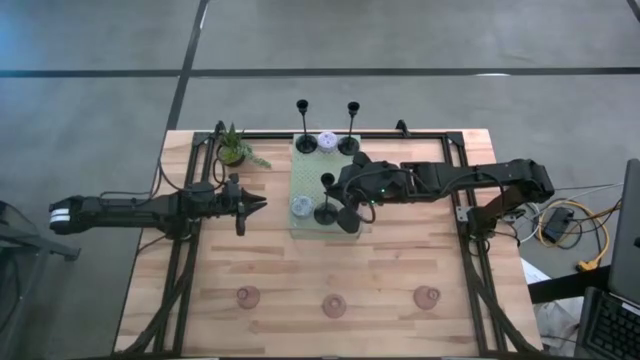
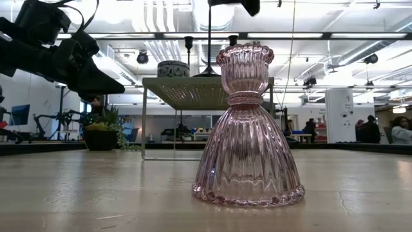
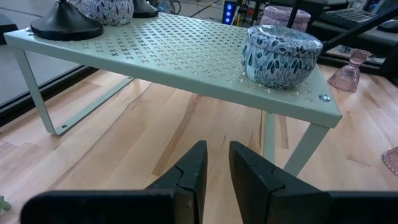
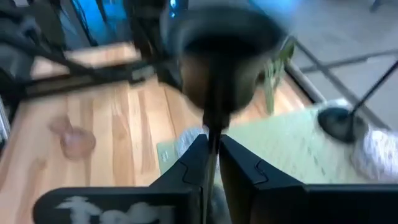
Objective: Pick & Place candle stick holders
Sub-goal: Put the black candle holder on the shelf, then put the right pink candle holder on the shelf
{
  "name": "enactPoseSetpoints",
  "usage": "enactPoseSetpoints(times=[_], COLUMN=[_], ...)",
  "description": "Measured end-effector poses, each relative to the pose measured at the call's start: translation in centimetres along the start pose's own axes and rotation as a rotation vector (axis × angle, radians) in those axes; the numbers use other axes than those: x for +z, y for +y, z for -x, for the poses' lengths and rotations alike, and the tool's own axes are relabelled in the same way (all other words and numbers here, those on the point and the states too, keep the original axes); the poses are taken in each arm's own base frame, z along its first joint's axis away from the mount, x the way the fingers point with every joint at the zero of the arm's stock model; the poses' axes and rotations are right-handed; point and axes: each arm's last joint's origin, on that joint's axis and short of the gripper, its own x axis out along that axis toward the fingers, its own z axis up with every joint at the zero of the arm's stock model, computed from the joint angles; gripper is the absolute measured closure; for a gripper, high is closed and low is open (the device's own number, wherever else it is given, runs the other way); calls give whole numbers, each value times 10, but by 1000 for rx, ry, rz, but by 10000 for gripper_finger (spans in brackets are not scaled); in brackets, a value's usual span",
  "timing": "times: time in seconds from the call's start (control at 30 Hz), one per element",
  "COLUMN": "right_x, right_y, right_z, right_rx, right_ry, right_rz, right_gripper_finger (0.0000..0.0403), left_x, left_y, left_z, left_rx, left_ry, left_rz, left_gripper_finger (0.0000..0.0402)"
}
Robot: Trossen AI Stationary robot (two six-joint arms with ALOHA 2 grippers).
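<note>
A pale green perforated shelf (image 1: 312, 178) stands on legs at the table's far middle. On it are two black candlesticks (image 1: 305, 143) (image 1: 348, 143), a lilac cup (image 1: 327, 142) and a pale blue patterned cup (image 1: 302, 206) (image 3: 280, 53). My right gripper (image 1: 337, 198) (image 4: 213, 149) is shut on a third black candlestick (image 1: 326, 205) over the shelf's near end. My left gripper (image 1: 262, 205) (image 3: 214, 168) is slightly open and empty, left of the shelf, above the table. Three pink glass holders (image 1: 247, 296) (image 1: 334, 306) (image 1: 427, 297) stand near the front edge. My right gripper pinches the candlestick's thin stem (image 4: 213, 127) between its two fingers, below the top cup (image 4: 224, 50). The fingers come about level from the table's right and lie across the stem. The candlestick stands upright; its round base (image 1: 325, 214) is on or just above the shelf, I cannot tell which.
A small green potted plant (image 1: 235, 148) stands at the far left. A black frame rail (image 1: 180, 250) runs along the table's sides. One pink holder (image 2: 248, 129) stands close before the low camera. Bare wood lies between the shelf and the pink holders.
</note>
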Motion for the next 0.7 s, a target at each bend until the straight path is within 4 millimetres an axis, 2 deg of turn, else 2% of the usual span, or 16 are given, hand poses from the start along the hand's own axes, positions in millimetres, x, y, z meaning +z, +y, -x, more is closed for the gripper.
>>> enactPoseSetpoints(times=[0.4,0.57,0.7], right_x=[-3,-5,-5], right_y=[-3,-8,-12], right_z=[0,13,30], right_rx=[-19,-58,-74], right_ry=[42,106,136], right_rz=[13,12,-45], right_gripper_finger=[244,207,197], left_x=[0,0,0], left_y=[0,0,0], left_z=[0,0,0], left_rx=[0,0,0], left_ry=[0,-1,-1], left_rz=[0,0,0], left_gripper_finger=[330,330,330])
